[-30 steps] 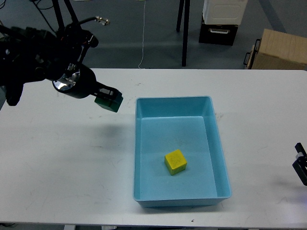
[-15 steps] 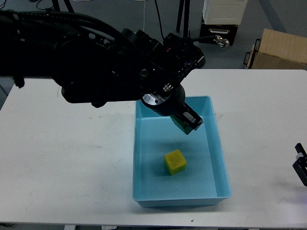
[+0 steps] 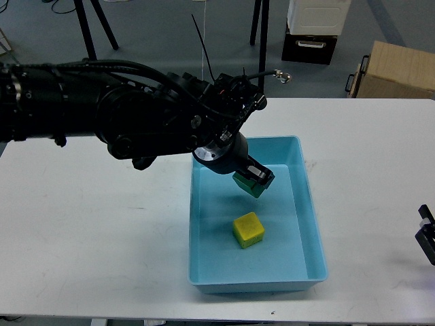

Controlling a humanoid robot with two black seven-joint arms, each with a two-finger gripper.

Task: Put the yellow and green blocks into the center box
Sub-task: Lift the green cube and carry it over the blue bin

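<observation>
My left gripper (image 3: 255, 180) is shut on the green block (image 3: 250, 185) and holds it over the light blue box (image 3: 311, 224), above the box's upper middle. The yellow block (image 3: 249, 229) lies on the box floor, just below and in front of the green block, apart from it. My left arm reaches in from the left and covers the box's upper left corner. Only the tip of my right gripper (image 3: 427, 239) shows at the right edge of the table; I cannot tell how its fingers stand.
The white table (image 3: 95, 231) carries the box in its middle. Beyond the far edge stand a cardboard box (image 3: 397, 68), a black-and-white case (image 3: 314, 30) and black stand legs (image 3: 260, 47) on the floor.
My left arm carried the green block from left of the box to over its inside, then shifted slightly left and lower. The yellow block and right gripper have not moved.
</observation>
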